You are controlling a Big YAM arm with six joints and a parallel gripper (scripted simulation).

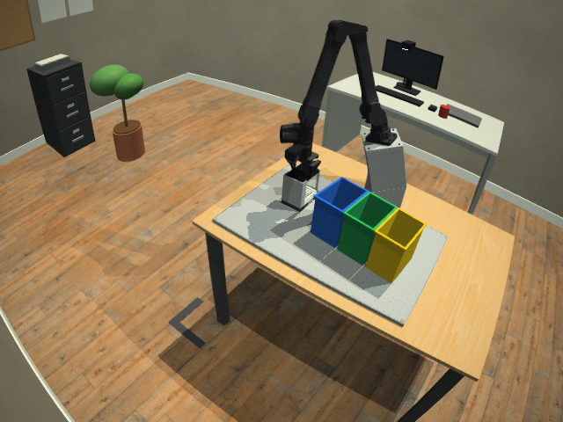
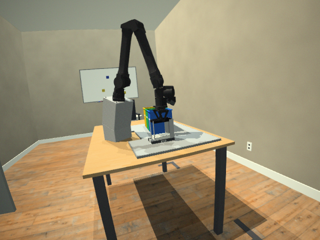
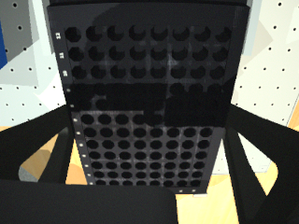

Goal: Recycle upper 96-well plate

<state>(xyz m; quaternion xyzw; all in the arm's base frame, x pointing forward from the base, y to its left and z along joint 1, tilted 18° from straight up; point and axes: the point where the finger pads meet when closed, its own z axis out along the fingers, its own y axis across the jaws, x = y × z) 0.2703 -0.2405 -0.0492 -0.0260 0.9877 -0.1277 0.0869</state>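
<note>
My gripper (image 1: 303,170) (image 2: 160,116) (image 3: 148,111) is shut on the upper 96-well plate (image 1: 297,176) (image 2: 161,119) (image 3: 149,88), a black plate with rows of round wells. It holds the plate level at the top of the grey stack rack K1 (image 1: 292,192) (image 2: 171,129). The lower plate (image 1: 310,195) (image 2: 161,135), white, lies at the bottom of the rack. The yellow bin (image 1: 386,258) stands upright at the right end of a row of three bins, two bins away from the rack.
The blue bin (image 1: 325,222) (image 2: 158,127) stands right beside the rack, and the green bin (image 1: 356,240) stands between it and the yellow one. All are upright on the grey perforated mat (image 1: 409,290) (image 2: 186,143). The arm's grey pedestal (image 1: 386,168) (image 2: 116,121) stands behind them on the wooden table (image 1: 454,294).
</note>
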